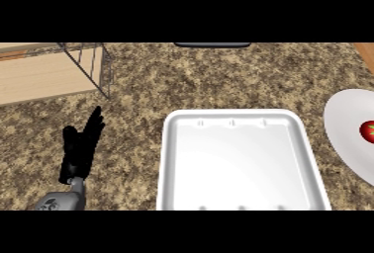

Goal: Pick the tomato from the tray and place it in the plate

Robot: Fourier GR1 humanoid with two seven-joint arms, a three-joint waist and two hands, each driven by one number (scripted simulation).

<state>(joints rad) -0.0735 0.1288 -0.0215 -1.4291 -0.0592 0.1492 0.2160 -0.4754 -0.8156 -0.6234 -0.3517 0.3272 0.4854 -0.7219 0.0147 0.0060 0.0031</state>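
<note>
The red tomato (367, 132) lies on the white plate (345, 133) at the right edge of the head view, partly cut off by that edge. A white tray (241, 160) with nothing in it sits in the middle of the granite counter. My left hand (80, 146) stands to the left of the tray, fingers straight and pointing up, holding nothing and well apart from the tray. My right hand does not show.
A wooden board (44, 71) with a thin wire rack (91, 69) over it lies at the back left. A dark object (211, 44) peeks in at the top centre. A brown wooden edge (365, 54) shows at the top right.
</note>
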